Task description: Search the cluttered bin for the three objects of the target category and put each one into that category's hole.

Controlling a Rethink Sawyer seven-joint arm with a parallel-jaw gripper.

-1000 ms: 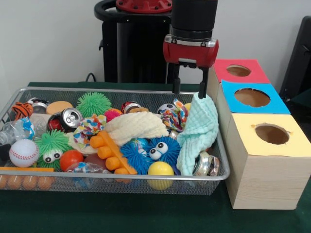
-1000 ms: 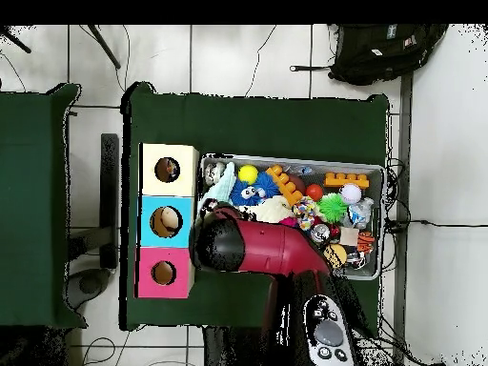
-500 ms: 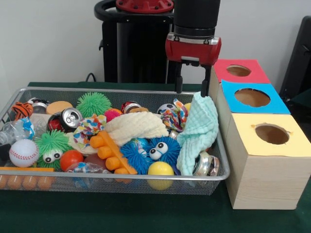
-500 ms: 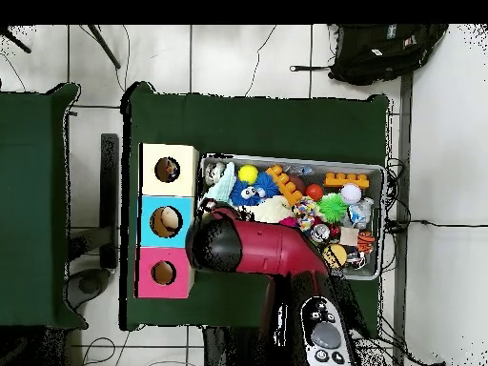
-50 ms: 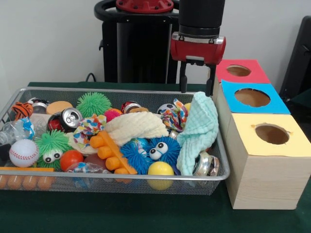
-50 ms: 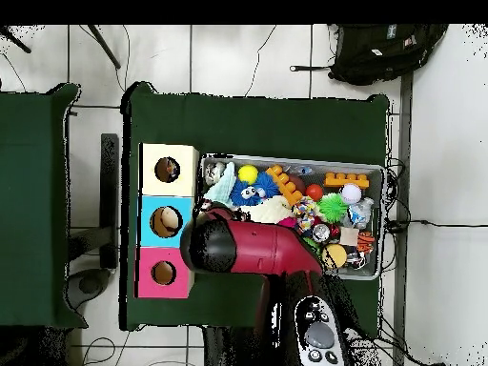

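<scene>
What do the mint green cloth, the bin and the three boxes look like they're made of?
Mint cloth: soft waffle-textured fabric, heaped limply against the rim. Bin: silver wire mesh, see-through. Boxes: pale wood by the grain, tops apparently matte coloured paper or card.

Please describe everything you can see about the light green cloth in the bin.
The light green cloth is a soft, waffle-textured fabric in pale mint, crumpled and standing up in folds. It is draped at the right end of the wire bin, leaning on the rim beside the yellow-topped box. Its lower part covers a silver can and touches the blue fuzzy toy with eyes. The end effector hangs open just above its top, not touching it.
</scene>
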